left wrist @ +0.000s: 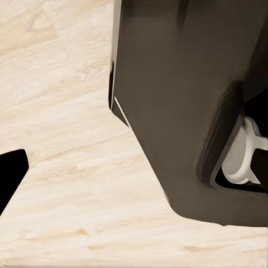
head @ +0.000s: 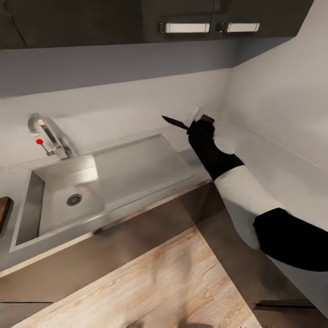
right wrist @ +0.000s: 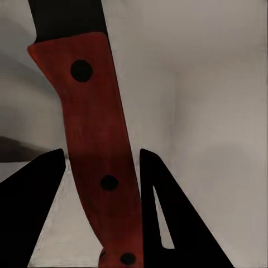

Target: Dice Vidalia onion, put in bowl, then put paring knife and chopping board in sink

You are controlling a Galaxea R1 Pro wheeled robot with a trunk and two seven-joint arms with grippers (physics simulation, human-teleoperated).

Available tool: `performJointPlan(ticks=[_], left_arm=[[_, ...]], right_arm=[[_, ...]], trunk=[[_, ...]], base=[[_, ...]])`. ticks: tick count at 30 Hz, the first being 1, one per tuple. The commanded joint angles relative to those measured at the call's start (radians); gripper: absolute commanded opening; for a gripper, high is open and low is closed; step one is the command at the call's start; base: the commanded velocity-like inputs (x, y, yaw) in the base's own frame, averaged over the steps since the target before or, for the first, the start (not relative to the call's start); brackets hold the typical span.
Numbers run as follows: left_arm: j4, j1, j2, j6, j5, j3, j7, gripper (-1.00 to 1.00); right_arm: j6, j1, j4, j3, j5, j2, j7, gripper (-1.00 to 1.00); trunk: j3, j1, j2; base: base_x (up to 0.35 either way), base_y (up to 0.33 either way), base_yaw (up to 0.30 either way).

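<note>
My right gripper is shut on the paring knife, held in the air over the countertop just past the sink's drainboard, dark blade pointing left. In the right wrist view the red handle sits between the two black fingers. The grey steel sink lies lower left, its basin holding nothing I can see around the round drain. A dark brown sliver of the chopping board shows at the left edge. The Vidalia onion and the bowl are out of view.
The chrome tap with its red knob stands behind the basin. White walls meet in a corner behind the knife, with dark wall cabinets overhead. Dark base cabinets and pale wood floor lie below. The left wrist view looks at floor and the robot's dark base.
</note>
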Motion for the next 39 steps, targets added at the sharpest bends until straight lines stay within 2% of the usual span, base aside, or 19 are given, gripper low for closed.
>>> performJointPlan(ticks=[1,6,8,26,39], left_arm=[[0.005,-0.002,0.000,-0.006,0.010,-0.008,-0.006,1.00],[0.005,-0.002,0.000,-0.007,0.010,-0.008,-0.005,1.00],[0.005,-0.002,0.002,-0.007,0.010,-0.008,-0.005,1.00],[0.005,-0.002,0.003,-0.008,0.010,-0.007,-0.005,1.00],[0.005,-0.002,0.007,-0.009,0.010,-0.007,-0.006,1.00]], right_arm=[[0.003,0.006,0.003,0.002,0.012,0.001,-0.004,-1.00],[0.003,0.021,0.008,0.002,0.012,0.002,-0.070,-1.00],[0.003,0.022,0.008,0.002,0.012,0.002,-0.077,-1.00],[0.004,0.026,0.014,0.002,0.012,0.003,-0.080,-1.00],[0.004,0.027,0.014,0.002,0.013,0.002,-0.080,-1.00]], trunk=[[-0.003,0.000,-0.002],[-0.008,0.000,-0.002],[-0.010,0.000,-0.002],[-0.030,0.000,-0.002],[-0.043,0.000,-0.002]], base=[[-0.320,0.129,0.217],[-0.319,0.130,0.220],[-0.305,0.149,0.221],[-0.232,0.225,0.221],[-0.098,0.270,0.212]])
